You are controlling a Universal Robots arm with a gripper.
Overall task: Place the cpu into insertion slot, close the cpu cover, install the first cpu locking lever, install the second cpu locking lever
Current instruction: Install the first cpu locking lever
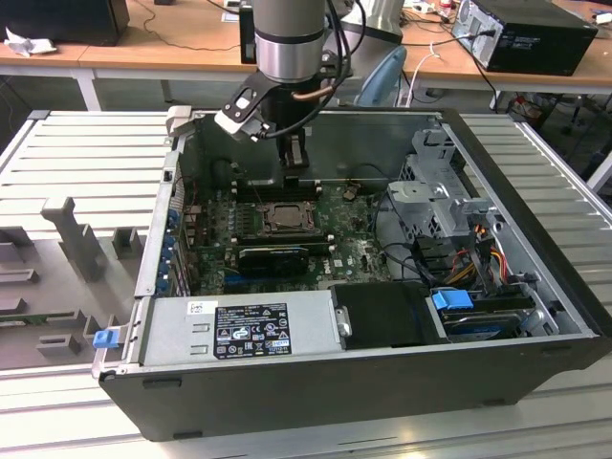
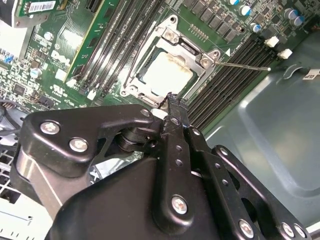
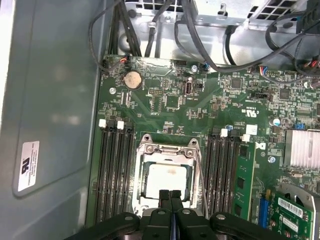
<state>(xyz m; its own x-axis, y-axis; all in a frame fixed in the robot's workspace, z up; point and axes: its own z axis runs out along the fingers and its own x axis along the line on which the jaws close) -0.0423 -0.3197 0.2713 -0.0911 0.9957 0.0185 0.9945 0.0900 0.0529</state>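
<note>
Hovering just above the cpu point(image 3: 167, 181), gripper point(image 3: 170, 196) with fingers pressed together, nothing between them. Flat square chip, pale tan matte face, seated on the green motherboard point(image 3: 170, 105); thin grey metal cpu cover point(image 3: 167, 148) frames it.

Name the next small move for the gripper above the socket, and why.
Probably nudge the shut gripper sideways onto the loose locking lever and press it down. The cpu is seated, the cpu cover appears to lie flat around it, but that lever's wire juts out over the memory slots, seemingly unlatched.
</note>
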